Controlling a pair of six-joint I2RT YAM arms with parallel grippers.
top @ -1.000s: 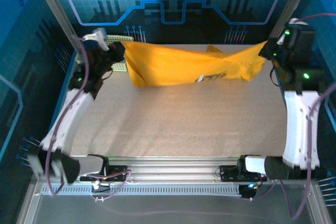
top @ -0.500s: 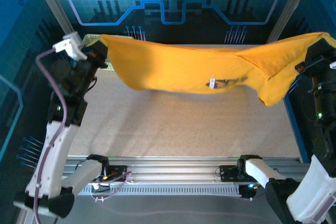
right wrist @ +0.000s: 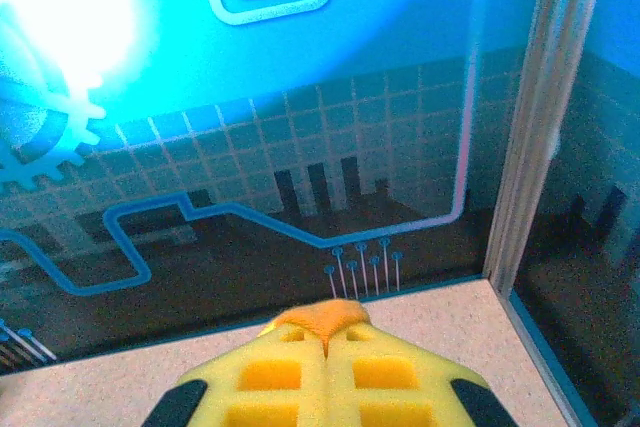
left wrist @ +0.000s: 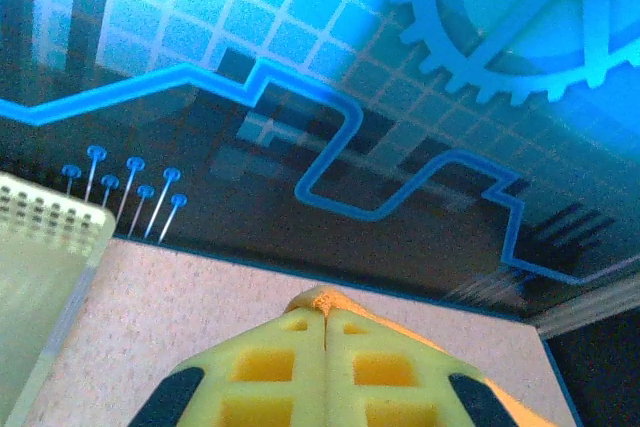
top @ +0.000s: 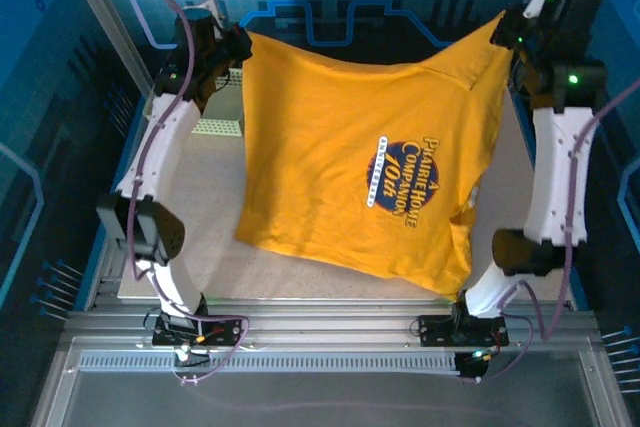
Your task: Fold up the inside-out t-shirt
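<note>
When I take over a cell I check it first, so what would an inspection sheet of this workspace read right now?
Surface: speckled beige table, partly hidden behind the hanging cloth.
Job's things: t-shirt held up and spread between both arms by its top corners, dark printed lettering facing the top camera, lower edge hanging near the table's near edge.
Clutter: pale mesh basket at the far left, beside the left arm.
Grippers: left pincer shut on the t-shirt; right pincer shut on the t-shirt.
Cables: purple cables run along both arms; one loops at the near rail.
Surroundings: blue backdrop with gear and circuit print; metal frame post.
</note>
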